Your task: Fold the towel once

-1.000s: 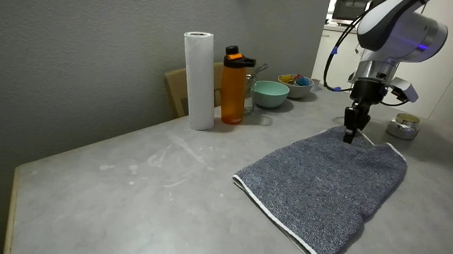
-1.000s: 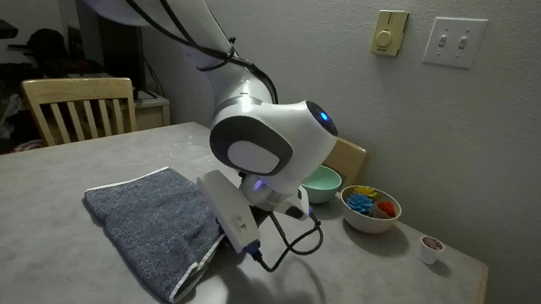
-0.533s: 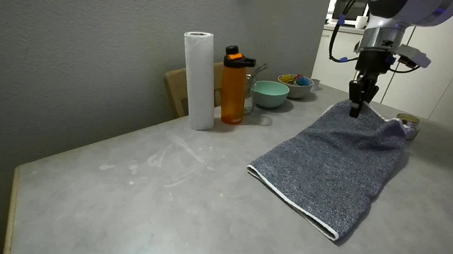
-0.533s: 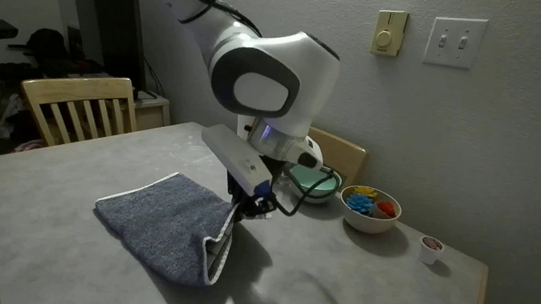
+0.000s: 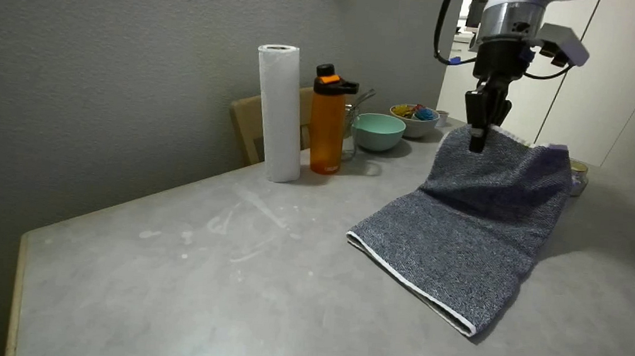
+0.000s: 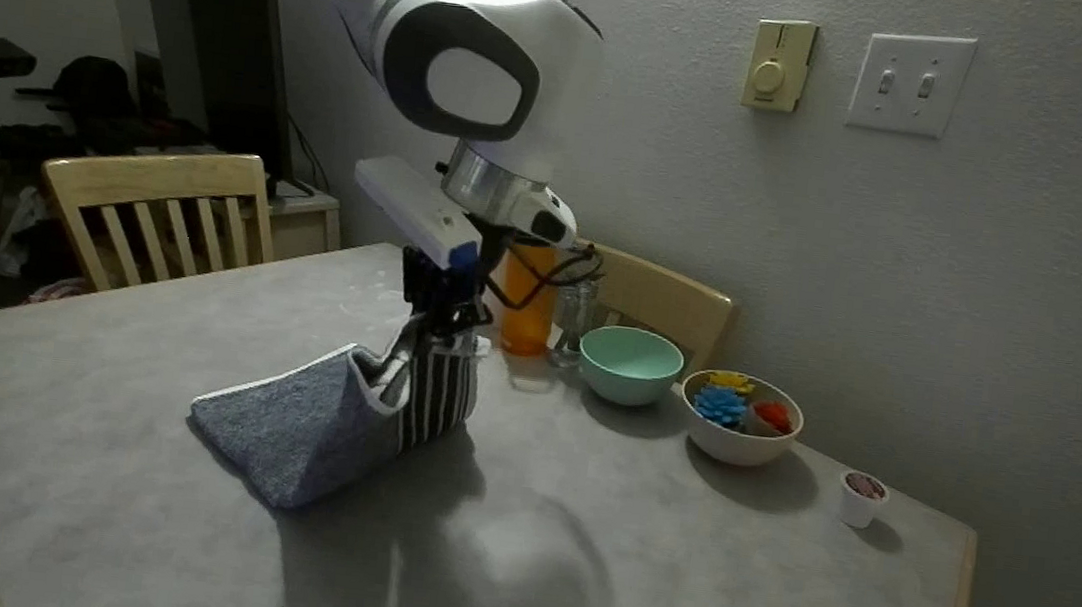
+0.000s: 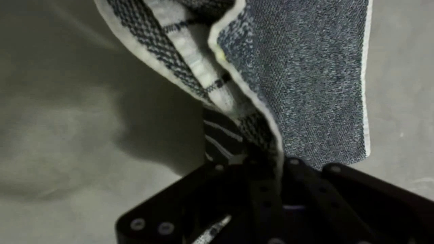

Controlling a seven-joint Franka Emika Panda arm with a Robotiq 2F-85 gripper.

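The dark blue-grey towel (image 5: 430, 247) lies with its white-edged near end flat on the table, and its far end is raised in my gripper (image 5: 479, 142). My gripper (image 6: 448, 324) is shut on the raised edge. The white-striped reverse of the towel (image 6: 436, 393) hangs down under the gripper, and a loose corner sags beside it. In the wrist view the towel's (image 7: 322, 84) white edge runs in between the dark fingers; the fingertips themselves are hard to see there. Two layers show at the near edge, slightly apart.
A white paper roll (image 5: 279, 114) and an orange bottle (image 5: 326, 134) stand by the wall. A mint bowl (image 6: 630, 368), a bowl of coloured flowers (image 6: 737, 445) and a small cup (image 6: 860, 500) stand along the back. A glass jar (image 5: 579, 179) stands behind the towel.
The towel first slid towards the robot as the gripper rose. Then its near end stayed put while the gripper lifted the far end higher and towards the near end, exposing the striped reverse.
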